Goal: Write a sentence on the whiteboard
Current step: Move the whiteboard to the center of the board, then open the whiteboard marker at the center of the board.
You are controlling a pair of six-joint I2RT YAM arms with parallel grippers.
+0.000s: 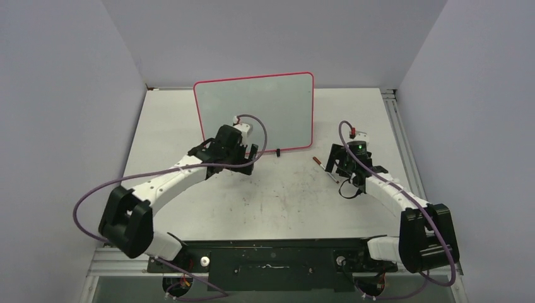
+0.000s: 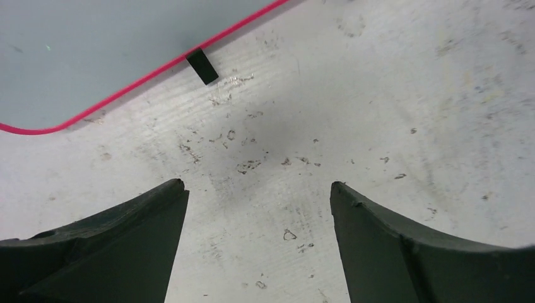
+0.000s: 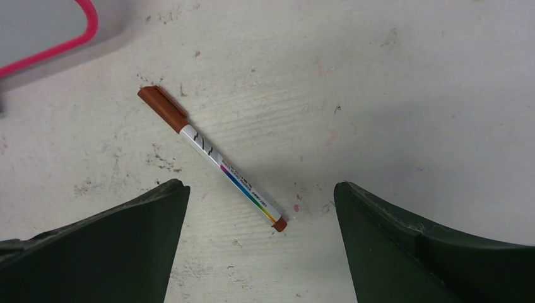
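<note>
Two wrist views crop the whiteboard (image 1: 252,110) to a corner. The left wrist view shows only its lower rim, with one black clip foot (image 2: 202,66). The right wrist view catches a short curve of pink-red rim at the upper left. From above, the board stands upright at the far side of the table (image 1: 284,208), and the left arm's wrist covers part of its lower left. Its surface reads as plain pale grey, and whether it bears writing cannot be told.

The left arm bends forward from its base, forearm angled toward the board. The left gripper (image 2: 258,188) hangs over bare, scuffed tabletop just in front of the board's lower edge, its jaws spread wide with nothing between them.

The right arm reaches inward from the right. The right gripper (image 3: 260,186) is poised above a marker (image 3: 214,158), its jaws fully apart and clear of it. The marker lies flat and diagonal on the table, near the board's lower right corner, its brown cap pointing toward the board.
</note>
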